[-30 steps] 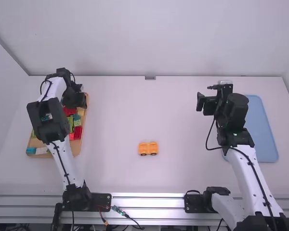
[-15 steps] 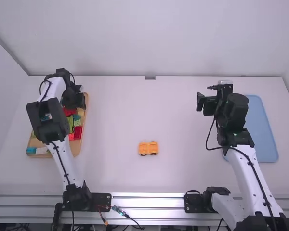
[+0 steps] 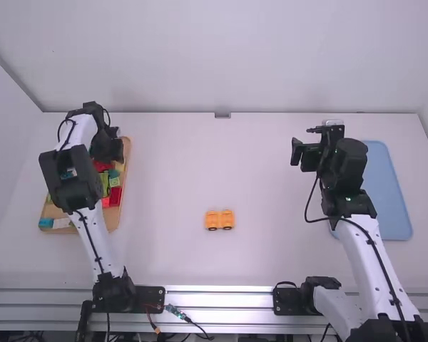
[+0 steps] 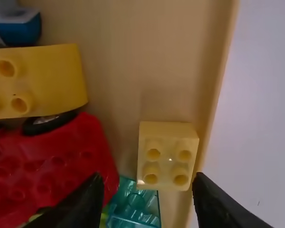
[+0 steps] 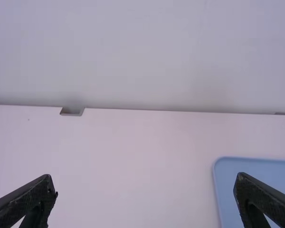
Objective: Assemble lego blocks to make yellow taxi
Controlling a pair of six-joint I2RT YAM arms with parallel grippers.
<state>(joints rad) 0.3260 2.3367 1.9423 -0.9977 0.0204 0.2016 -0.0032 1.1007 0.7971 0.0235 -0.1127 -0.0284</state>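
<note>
High view: yellow-orange wheeled base point(image 3: 220, 220) on table, toward six o'clock; wooden tray point(image 3: 114, 219) toward nine o'clock.

Left wrist view: left gripper point(image 4: 148, 179) released, fingers spread. Pale-yellow 2x2 brick point(image 4: 167, 156) off-centre, beside tray wall. Probable step: pick brick. Centre fingers before descent; allow wall clearance; avoid teal brick point(image 4: 135, 203); clench squarely.

Right wrist view: right gripper point(image 5: 145, 176) released, empty. No action needed.

Tan rectangular wooden tray point(image 3: 114, 218), left of frame, contains multicoloured studded plastic blocks point(image 3: 115, 196). Orange boxy wheeled plastic piece point(image 3: 220, 219) lies lower centre; blue rectangular plastic tray point(image 3: 389, 192), right.
</note>
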